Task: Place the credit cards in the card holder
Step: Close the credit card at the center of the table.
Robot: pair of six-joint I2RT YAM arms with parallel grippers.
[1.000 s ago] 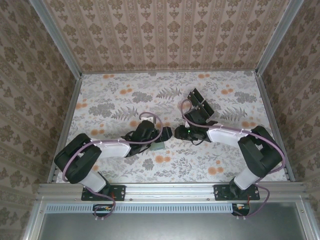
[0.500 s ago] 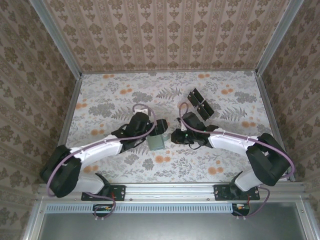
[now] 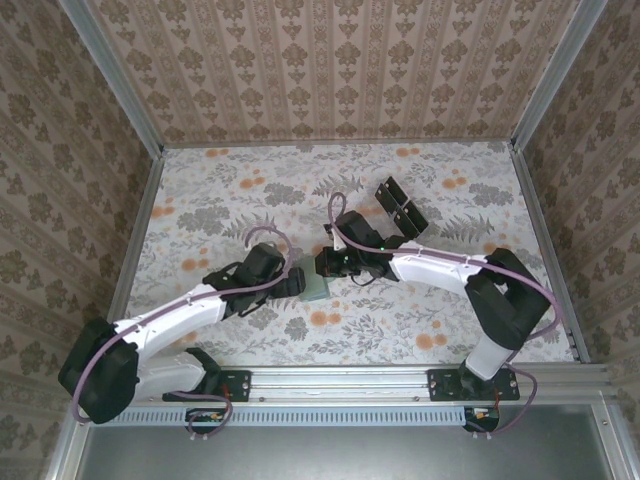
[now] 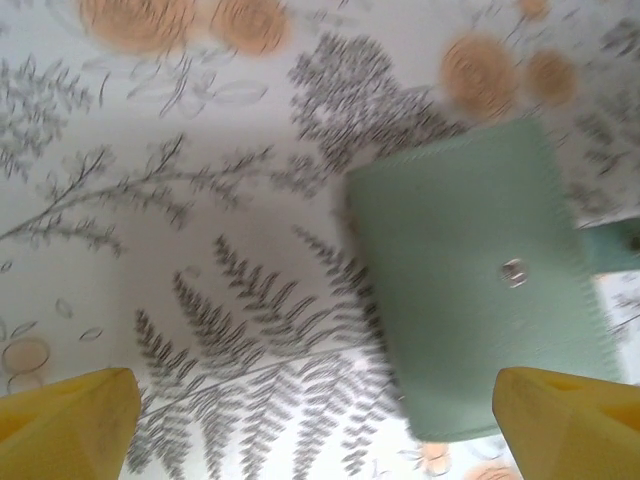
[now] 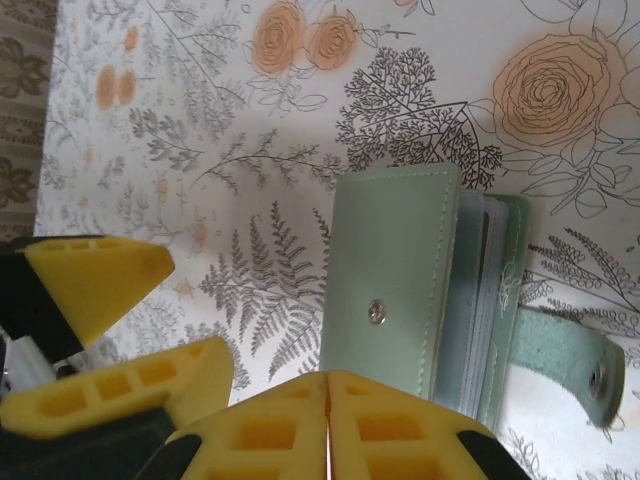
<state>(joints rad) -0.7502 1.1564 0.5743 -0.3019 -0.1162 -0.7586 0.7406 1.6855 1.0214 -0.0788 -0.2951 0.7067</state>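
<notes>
A: Where does the card holder (image 5: 385,280) lie?

B: On the floral table (image 3: 220,200), near its middle, between the two grippers. Its grey-green front cover faces up and carries a metal snap stud (image 5: 376,312). In the right wrist view the cover gapes slightly along one long edge, so clear inner sleeves show. The closing strap (image 5: 555,350) is unfastened and lies flat on the table beside it.

A: And the right gripper (image 5: 328,405)?

B: Clenched. Its yellow fingers meet along one seam with nothing between them. The tips sit at the holder's near edge; whether they touch it cannot be told.

A: The left gripper (image 4: 318,405)?

B: Released, with the jaws spread wide over the table and grasping nothing. The holder lies nearer one finger than the other. From above, this gripper stands just left of the holder.

A: The credit cards (image 3: 401,206)?

B: Small black rectangles on the table beyond the right arm, well apart from the holder. At least two can be made out, lying side by side.
</notes>
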